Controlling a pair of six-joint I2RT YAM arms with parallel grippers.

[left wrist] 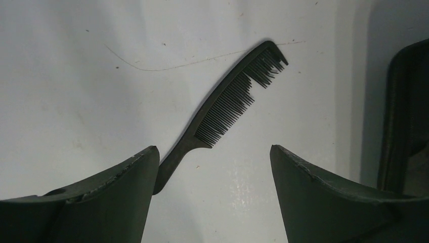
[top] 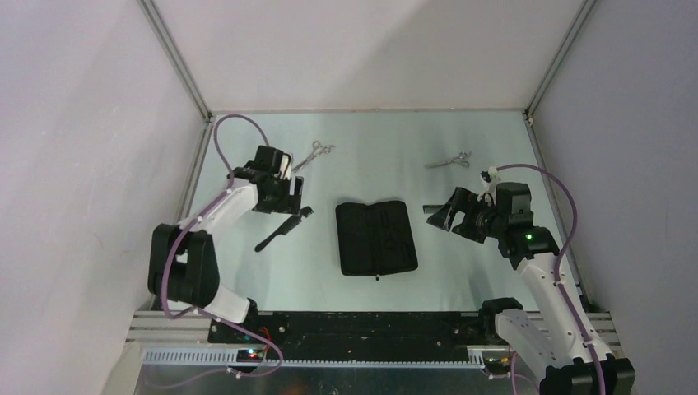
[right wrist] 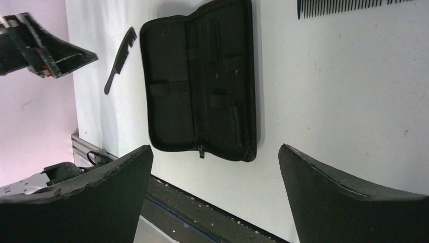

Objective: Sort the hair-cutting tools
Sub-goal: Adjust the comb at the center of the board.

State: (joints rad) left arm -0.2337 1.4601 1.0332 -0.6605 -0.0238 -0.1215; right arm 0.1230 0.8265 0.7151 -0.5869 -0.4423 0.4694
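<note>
Jaws spread wide, the left gripper (left wrist: 212, 157) hangs over the handled comb (left wrist: 222, 109) and the right gripper (right wrist: 215, 152) hovers near the flat comb (right wrist: 349, 6). Scissors (top: 314, 153) lie far left on the surface and a second pair (top: 449, 160) far right, beyond the open case (top: 375, 237).

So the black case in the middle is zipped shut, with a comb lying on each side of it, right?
No, the case lies open, its inner pockets showing in the right wrist view. A handled comb and a flat comb do lie on either side of it.
</note>
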